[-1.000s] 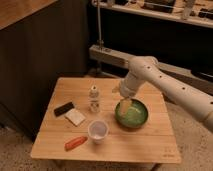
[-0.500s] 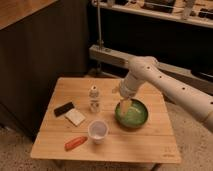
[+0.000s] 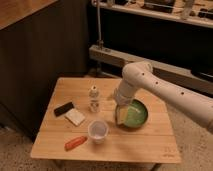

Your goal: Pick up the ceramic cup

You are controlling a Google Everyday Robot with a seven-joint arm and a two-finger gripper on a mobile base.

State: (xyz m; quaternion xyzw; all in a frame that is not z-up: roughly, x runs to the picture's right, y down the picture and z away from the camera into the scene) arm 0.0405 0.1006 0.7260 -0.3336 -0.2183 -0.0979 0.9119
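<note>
On the wooden table [image 3: 146, 144] the small white round ceramic cup [image 3: 98, 131] stands upright, the open, empty gripper [image 3: 121, 115] at its two o'clock.

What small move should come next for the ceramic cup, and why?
Probably slide the end effector picture-left and toward the table's front edge: it hangs open at the green bowl's near rim, holding nothing, while the ceramic cup stands apart there.

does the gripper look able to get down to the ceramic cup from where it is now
Probably yes. The gripper hangs open at the left rim of the green bowl, just right of the ceramic cup. Nothing stands between them, and the bottle sits farther back, clear of the path.
</note>
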